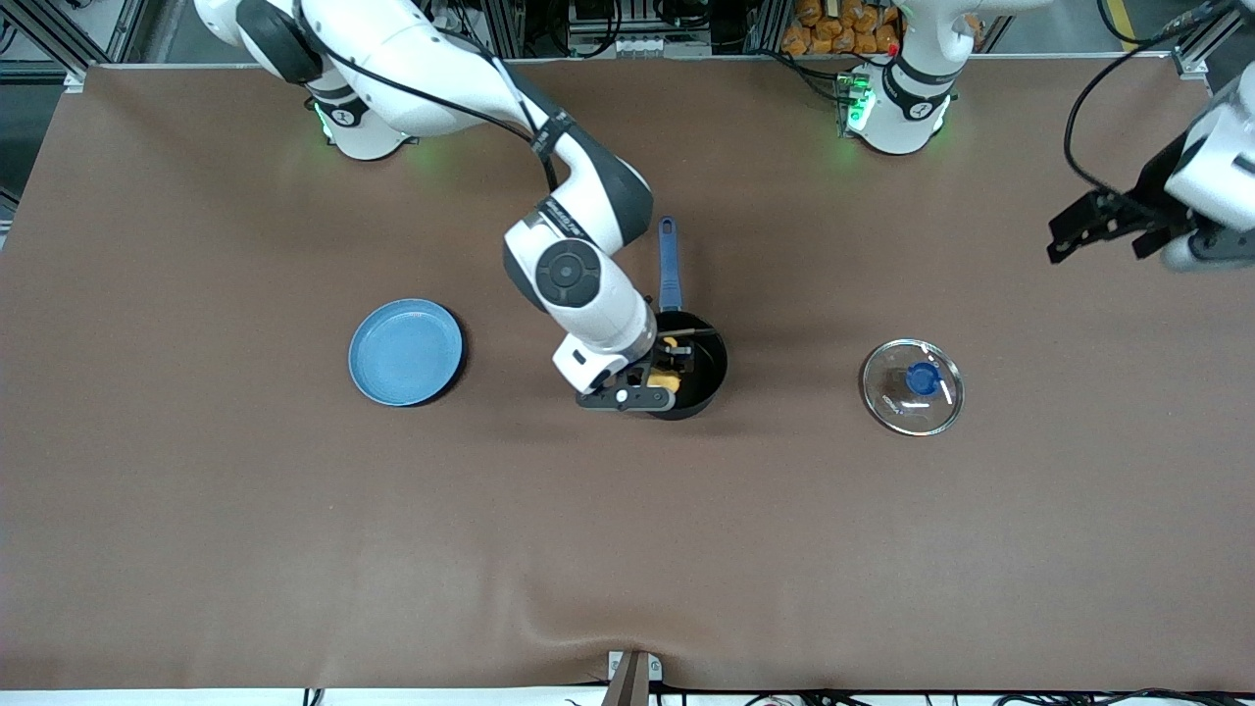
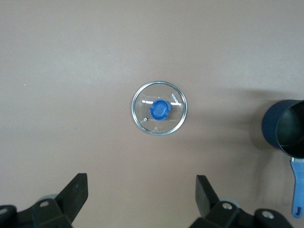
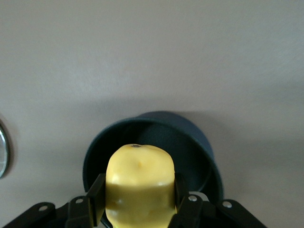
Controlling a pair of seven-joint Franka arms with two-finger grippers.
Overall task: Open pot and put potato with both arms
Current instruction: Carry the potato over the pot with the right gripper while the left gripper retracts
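Potato [image 3: 139,183] pinched in right gripper [image 3: 137,209] over pot [image 1: 708,365] — partly hidden, left gripper [image 2: 141,195] fingers spread

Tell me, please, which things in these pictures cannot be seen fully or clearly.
- Potato: its lower part is cut off by the right wrist view's edge; in the front view the right gripper covers most of it.
- Pot: the right arm covers part of its mouth in the front view; the left wrist view's edge cuts it.
- Left gripper: the left arm's wrist runs past the front view's edge.
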